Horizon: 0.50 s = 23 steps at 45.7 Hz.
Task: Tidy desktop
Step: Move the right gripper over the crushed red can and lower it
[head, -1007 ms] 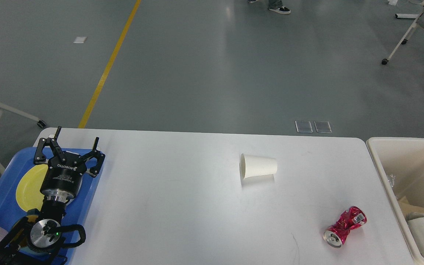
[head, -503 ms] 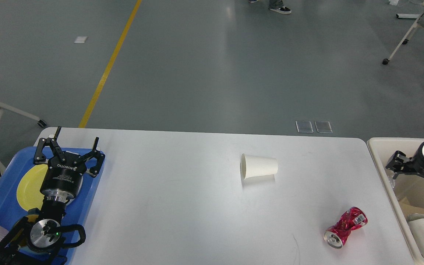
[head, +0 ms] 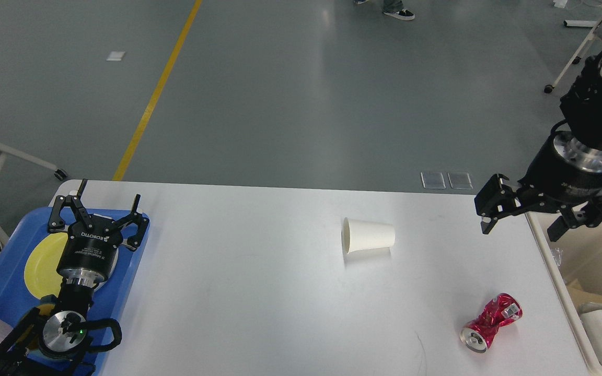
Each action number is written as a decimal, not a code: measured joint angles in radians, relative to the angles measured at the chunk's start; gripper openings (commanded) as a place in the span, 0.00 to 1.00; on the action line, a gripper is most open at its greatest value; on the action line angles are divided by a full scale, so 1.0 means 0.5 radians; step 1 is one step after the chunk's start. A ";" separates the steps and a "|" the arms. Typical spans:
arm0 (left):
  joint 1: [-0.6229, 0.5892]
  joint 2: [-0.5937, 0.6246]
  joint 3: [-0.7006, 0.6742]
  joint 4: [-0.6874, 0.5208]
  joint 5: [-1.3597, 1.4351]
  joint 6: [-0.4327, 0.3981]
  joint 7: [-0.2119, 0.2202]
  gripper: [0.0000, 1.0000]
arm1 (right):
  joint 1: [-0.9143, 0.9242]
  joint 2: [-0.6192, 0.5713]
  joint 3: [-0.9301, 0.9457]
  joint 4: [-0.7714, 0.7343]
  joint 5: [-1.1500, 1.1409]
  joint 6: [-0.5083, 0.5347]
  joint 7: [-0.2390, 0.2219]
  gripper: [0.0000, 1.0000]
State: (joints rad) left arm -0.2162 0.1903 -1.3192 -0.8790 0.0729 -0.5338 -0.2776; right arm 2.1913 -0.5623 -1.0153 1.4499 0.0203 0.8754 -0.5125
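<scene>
Head view: white surface (head: pixel 259 292) fills the lower frame, carrying a tipped paper cup (head: pixel 368 236) mid-surface and a crushed red can (head: pixel 490 322) nearer the beige bin (head: pixel 557 271) at the surface's right edge. Step in hand is probably fetching litter for the bin; best to descend straight over the can, fingers straddling its narrow waist. Right end effector (head: pixel 523 222) hangs released, fingers spread and aimed down, above the surface's far right corner beside the bin. Left end effector (head: pixel 101 204) rests released over the blue tray (head: pixel 3 292), fingers pointing away.
</scene>
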 measured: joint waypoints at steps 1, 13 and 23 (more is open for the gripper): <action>0.000 0.000 0.000 0.000 0.000 0.000 0.000 0.96 | 0.050 0.000 -0.011 0.038 0.014 0.000 0.000 1.00; 0.001 -0.001 0.000 0.000 0.000 0.000 -0.003 0.96 | 0.475 0.205 -0.319 0.413 0.101 -0.088 0.094 1.00; 0.001 -0.001 0.000 0.000 0.000 0.000 -0.003 0.96 | 0.628 0.376 -0.731 0.416 0.213 -0.118 0.645 1.00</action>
State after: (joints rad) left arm -0.2158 0.1900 -1.3192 -0.8790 0.0730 -0.5338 -0.2792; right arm 2.5055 -0.3744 -1.3809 1.6578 0.1269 0.8165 -0.1900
